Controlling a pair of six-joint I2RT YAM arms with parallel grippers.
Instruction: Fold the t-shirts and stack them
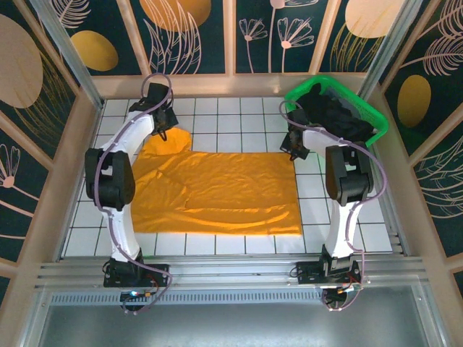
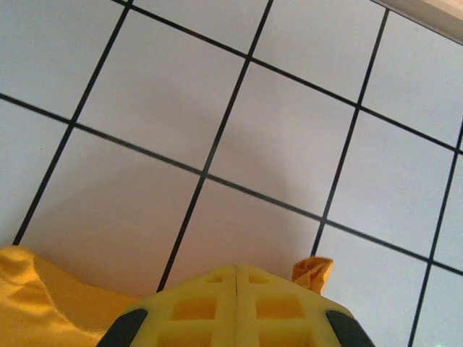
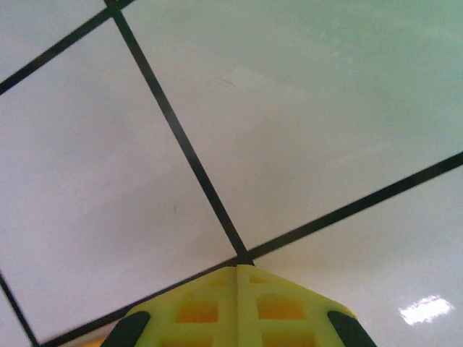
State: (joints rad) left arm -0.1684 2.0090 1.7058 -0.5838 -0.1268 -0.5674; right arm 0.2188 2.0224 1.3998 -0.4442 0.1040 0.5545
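Shirts: one orange shirt [image 1: 217, 191] flat on tabletop [image 1: 217, 108]; black shirts [image 1: 336, 116] heaped in one basket [image 1: 377, 124], number unclear. Both arms reached forward: left jaws clamped its sleeve, right jaws together at far-right corner.

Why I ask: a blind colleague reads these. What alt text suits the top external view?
An orange-yellow t-shirt lies spread out on a white gridded table between two arms. The left gripper is at its far-left sleeve, the right gripper at its far-right corner. A green basket of black t-shirts sits far right.
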